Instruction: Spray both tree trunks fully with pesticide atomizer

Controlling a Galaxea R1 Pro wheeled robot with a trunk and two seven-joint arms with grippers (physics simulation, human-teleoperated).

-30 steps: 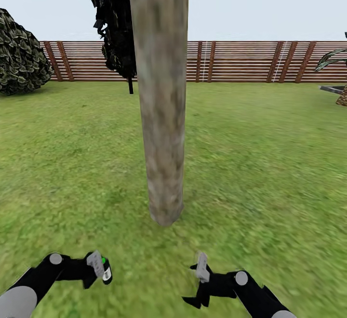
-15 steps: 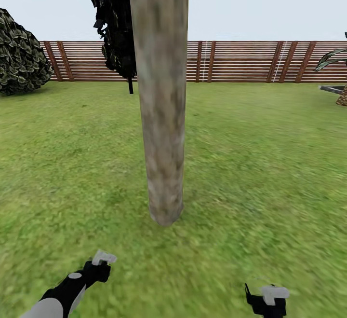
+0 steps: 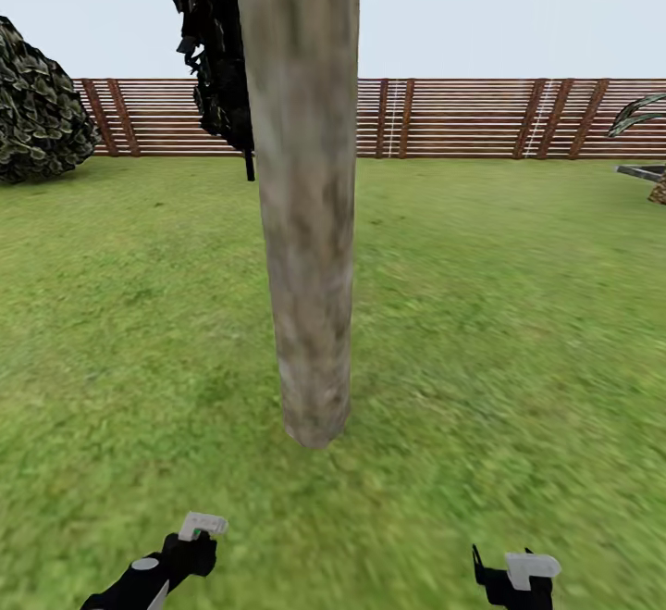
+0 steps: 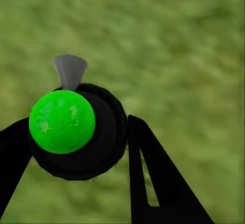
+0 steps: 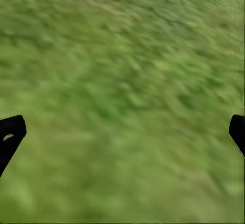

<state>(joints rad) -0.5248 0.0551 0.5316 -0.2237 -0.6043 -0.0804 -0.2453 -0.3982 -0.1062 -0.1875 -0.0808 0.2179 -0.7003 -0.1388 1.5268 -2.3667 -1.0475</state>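
Gripping the pesticide atomizer (image 4: 76,132), green spot showing, between clenched fingers, the left gripper (image 3: 190,550) hangs low over the lawn (image 3: 499,314); tree trunk (image 3: 305,221) stands centre; right gripper (image 5: 122,132) spread wide.

The left gripper (image 3: 190,550) sits at the lower left of the frame, its fingers (image 4: 153,183) clamped on something. The right gripper (image 3: 509,578) sits at the lower right, fingers (image 5: 10,132) spread wide.
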